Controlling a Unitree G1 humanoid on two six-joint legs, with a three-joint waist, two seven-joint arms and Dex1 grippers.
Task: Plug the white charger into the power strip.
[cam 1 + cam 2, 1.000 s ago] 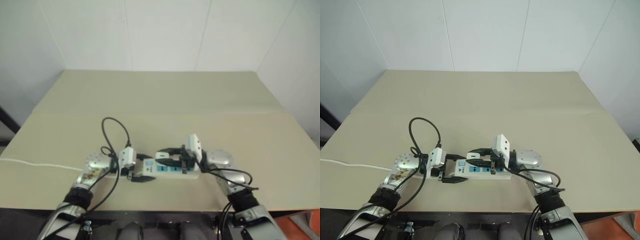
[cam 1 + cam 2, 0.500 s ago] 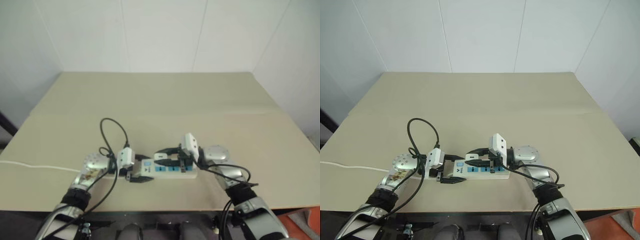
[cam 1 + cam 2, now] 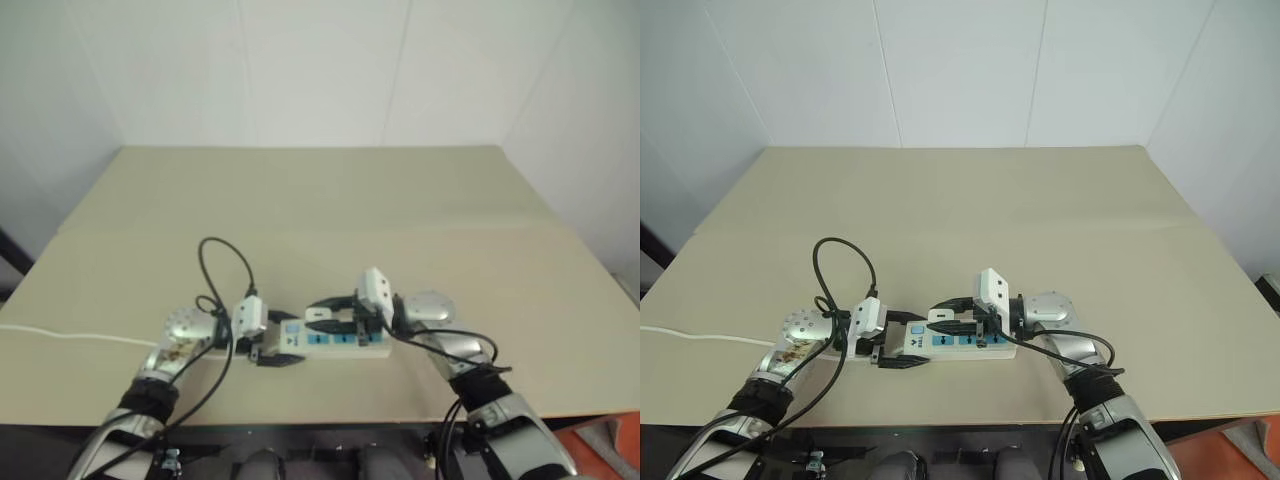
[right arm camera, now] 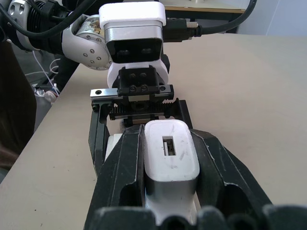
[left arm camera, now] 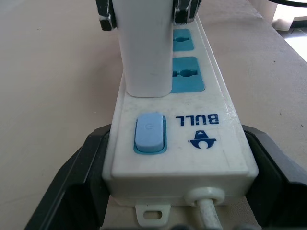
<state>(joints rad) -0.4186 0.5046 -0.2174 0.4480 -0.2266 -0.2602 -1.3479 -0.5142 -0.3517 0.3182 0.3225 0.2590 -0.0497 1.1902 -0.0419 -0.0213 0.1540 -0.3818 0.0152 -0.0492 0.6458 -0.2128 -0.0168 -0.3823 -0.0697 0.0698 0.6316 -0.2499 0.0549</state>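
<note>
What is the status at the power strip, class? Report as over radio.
Left gripper jaws clamp power strip end. Right gripper flanks white charger, seated in socket. Nothing obstructing.

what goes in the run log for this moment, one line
left gripper: around power strip end | right gripper: fingers beside white charger | charger: upright in first socket by switch | table: strip lying flat

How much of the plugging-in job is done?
Nearly all, it seems. Done: the charger stands upright in the socket next to the switch on the strip, its base looking flush. In hand: the left claw grips the strip's switch end, and the right claw hugs the charger's sides. Left: both claws probably just need to let go and back away.
</note>
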